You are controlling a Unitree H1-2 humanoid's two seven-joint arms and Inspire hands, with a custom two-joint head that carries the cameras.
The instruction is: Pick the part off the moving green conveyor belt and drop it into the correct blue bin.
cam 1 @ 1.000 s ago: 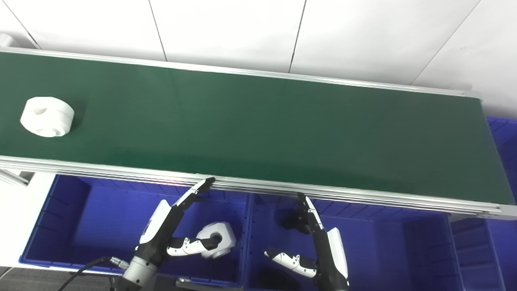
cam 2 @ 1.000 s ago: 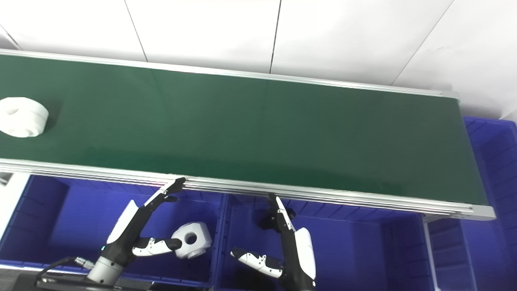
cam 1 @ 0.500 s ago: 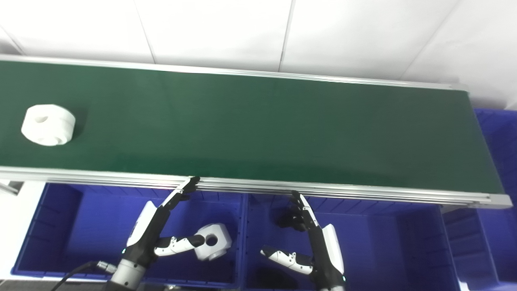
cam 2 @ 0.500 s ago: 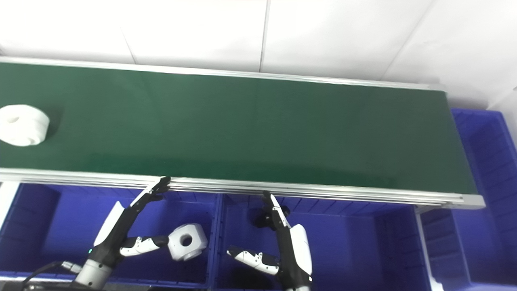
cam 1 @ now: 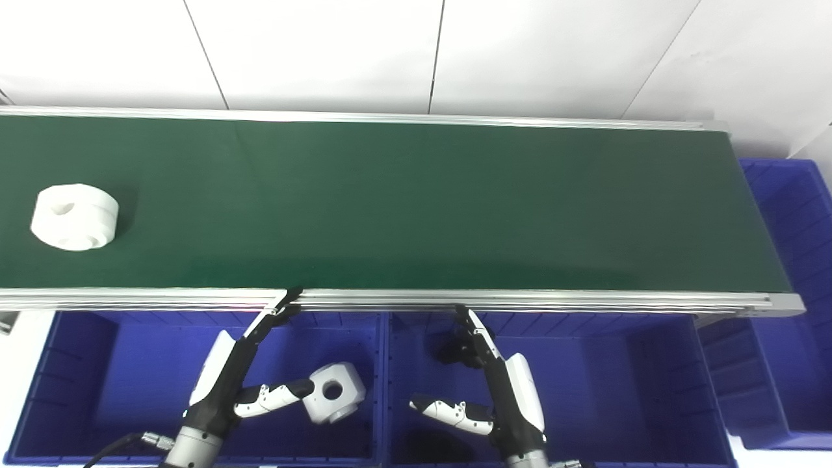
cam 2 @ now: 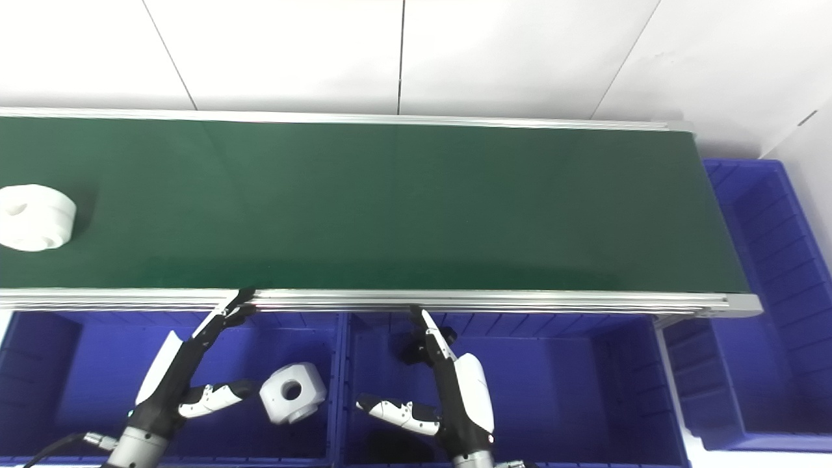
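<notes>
Your white part [cam 1: 75,216] sits way down the left end of the green belt [cam 1: 416,201], well apart from both hands. Left hand [cam 1: 250,374] hangs over the left blue bin [cam 1: 84,364], fingers spread, thumb tip right beside a white block [cam 1: 335,392] lying in that bin. Right hand [cam 1: 491,383] is open too, over the middle bin [cam 1: 617,383]. Since a second ago the camera has swung, so the belt looks level now; the part barely shifted. Something dark by the right fingertips, can't make it out.
</notes>
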